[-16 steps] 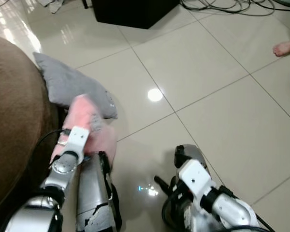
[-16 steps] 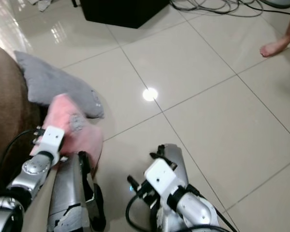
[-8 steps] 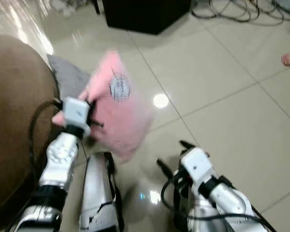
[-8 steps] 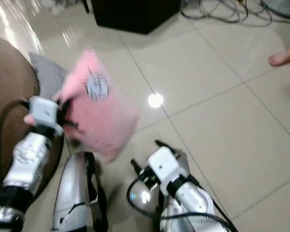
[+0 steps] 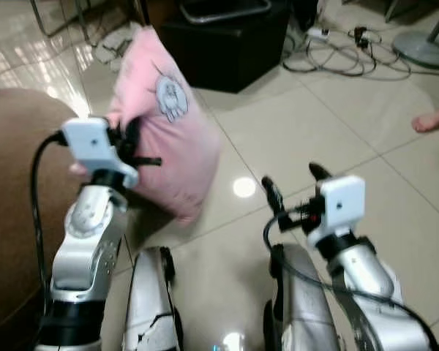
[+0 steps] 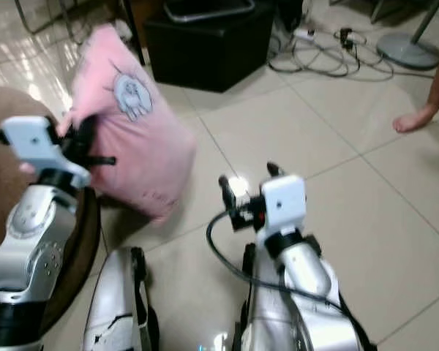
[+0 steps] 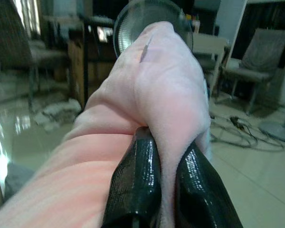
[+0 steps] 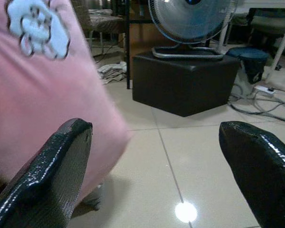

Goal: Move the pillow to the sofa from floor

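The pink pillow (image 5: 164,131) hangs in the air, clear of the tiled floor (image 5: 336,146), with its top corner up at about twelve o'clock and its lowest corner pointing down toward five o'clock. A small pale animal print sits on its upper face. It lies just to the three o'clock side of the left gripper (image 5: 132,146), which pinches a fold at the pillow's edge. In the left wrist view the two black fingers (image 7: 135,185) stand narrow, nearly together, with a ridge of pink fabric squeezed between them and the pillow bulging above them. At nine o'clock of the pillow is the rounded brown sofa (image 5: 14,219); the pillow seems to hang just off the sofa's edge, though the blur makes that hard to judge.

The right gripper (image 5: 293,183) is raised at about four o'clock from the pillow, apart from it, its fingers spread wide and holding nothing. In the right wrist view the pillow is close beside one finger (image 8: 57,175).

Beyond the pillow at twelve o'clock stands a black box (image 5: 227,44), with cables (image 5: 336,55) at two o'clock and a person's bare foot (image 5: 433,118) at three o'clock.
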Robot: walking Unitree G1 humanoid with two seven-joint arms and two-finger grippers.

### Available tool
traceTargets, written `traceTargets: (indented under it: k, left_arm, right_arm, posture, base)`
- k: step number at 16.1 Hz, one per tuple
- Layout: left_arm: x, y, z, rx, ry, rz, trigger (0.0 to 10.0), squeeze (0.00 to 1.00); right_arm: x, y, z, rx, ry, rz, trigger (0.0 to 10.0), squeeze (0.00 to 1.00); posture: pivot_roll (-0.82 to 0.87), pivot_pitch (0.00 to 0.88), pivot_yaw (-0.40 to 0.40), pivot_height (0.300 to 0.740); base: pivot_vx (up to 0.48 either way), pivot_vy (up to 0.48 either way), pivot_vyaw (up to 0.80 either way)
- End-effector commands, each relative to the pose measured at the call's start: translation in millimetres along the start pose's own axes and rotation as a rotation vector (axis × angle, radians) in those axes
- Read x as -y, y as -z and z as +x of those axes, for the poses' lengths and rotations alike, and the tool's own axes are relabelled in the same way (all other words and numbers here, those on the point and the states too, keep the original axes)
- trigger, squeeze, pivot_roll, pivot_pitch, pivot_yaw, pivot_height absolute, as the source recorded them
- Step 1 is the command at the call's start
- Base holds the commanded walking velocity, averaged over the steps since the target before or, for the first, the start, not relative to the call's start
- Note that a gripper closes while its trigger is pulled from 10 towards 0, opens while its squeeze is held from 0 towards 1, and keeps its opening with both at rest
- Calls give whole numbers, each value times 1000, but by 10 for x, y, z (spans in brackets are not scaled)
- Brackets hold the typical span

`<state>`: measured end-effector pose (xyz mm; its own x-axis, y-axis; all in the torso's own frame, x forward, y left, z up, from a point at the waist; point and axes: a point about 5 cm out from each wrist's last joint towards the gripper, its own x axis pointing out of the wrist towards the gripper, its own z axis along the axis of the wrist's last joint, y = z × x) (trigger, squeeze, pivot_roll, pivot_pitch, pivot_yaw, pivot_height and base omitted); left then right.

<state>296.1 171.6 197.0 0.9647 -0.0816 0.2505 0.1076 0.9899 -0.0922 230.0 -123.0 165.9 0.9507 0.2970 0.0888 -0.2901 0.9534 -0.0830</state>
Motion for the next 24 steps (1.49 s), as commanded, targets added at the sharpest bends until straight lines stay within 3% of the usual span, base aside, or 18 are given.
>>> traceTargets:
  k: [1,5,10,16,22,24]
  left_arm:
    - [70,-195,26,52,17,-10,10000,0]
    - [-1,-75,-104,-15,-13,28,10000,0]
    - [-40,89,-256,-82,-34,9,10000,0]
    - [72,62,-224,-60,12,81,10000,0]
    - [81,58,-169,-60,14,93,10000,0]
    - [117,88,-165,-63,47,132,10000,0]
  right_arm:
    - [64,32,8,-37,22,5,10000,0]
    - [225,-61,71,-26,102,10,10000,0]
    - [221,-101,173,-28,94,13,10000,0]
    - [211,-84,212,-36,75,17,10000,0]
    - [185,-33,207,-52,62,15,10000,0]
    - [167,108,174,-116,66,-2,10000,0]
  posture:
    - [-13,84,14,585]
    - [-9,70,10,630]
    - [1,54,-20,685]
    - [-1,15,-25,740]
    - [-2,9,-15,740]
    - [-2,4,-13,740]
  base:
    - [0,0,0]
    - [0,0,0]
    - [0,0,0]
    - [0,0,0]
    - [0,0,0]
    - [0,0,0]
